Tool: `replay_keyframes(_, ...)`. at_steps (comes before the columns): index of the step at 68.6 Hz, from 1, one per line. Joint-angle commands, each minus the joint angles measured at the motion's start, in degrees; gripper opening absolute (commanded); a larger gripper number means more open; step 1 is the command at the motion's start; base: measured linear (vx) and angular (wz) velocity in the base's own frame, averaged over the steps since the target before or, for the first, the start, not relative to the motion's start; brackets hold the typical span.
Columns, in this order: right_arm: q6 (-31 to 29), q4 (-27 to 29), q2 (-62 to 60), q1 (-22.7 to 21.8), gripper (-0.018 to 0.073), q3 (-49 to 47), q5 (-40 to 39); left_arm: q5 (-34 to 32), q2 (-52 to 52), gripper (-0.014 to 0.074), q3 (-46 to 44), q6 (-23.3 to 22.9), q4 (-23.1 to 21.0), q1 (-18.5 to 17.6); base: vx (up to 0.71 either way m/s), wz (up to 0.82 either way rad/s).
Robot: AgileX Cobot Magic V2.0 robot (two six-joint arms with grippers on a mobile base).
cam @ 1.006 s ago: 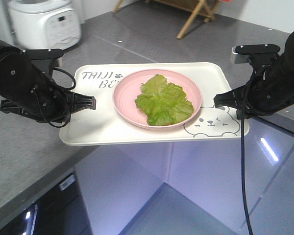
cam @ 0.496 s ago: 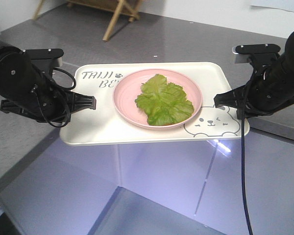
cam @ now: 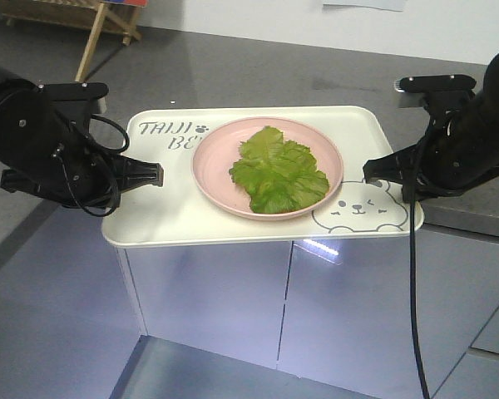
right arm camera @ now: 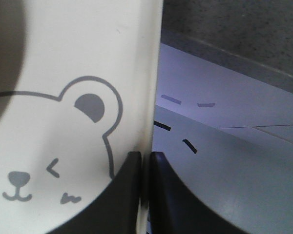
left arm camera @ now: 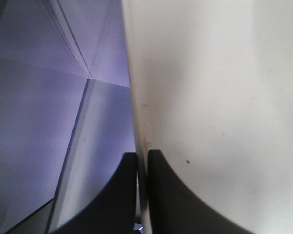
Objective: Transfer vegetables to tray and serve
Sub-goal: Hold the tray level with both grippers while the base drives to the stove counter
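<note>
**Tray held aloft between two arms**

The large cream rectangular plastic tray (cam: pixel 162 220) with grey lettering and a cartoon bear face hung level in the air in front of the glossy pale cabinet fronts (cam: pixel 258 307). The left gripper (cam: pixel 156 174) pinched its left rim, jaws closed tight on the edge; the right gripper (cam: pixel 371 172) clamped the opposite rim likewise. The crinkled bright green lettuce leaves (cam: pixel 276 171) lay on a round pink plate (cam: pixel 214 162) at the tray's middle.

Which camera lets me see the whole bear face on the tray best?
The front-facing view: the bear face shows whole on the tray. The right wrist view shows only part of it, an ear, eye and mouth. The left wrist view shows none, just plain tray rim.
</note>
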Motion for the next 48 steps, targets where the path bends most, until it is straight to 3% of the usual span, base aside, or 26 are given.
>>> replay_keyframes(1,-0.94,-0.62,-2.66,0.13,-0.0007,-1.80,-3.23,-3.38,-2.90,-0.0008,-1.76,0.95,0.64,-0.46,0.05,-0.34)
replay_keyframes(48,-0.94,-0.62,-2.66,0.13,-0.0007,-1.80,-3.17,-3.38,-2.90,-0.0008,-1.76,0.95,0.64,-0.46,0.06,-0.29)
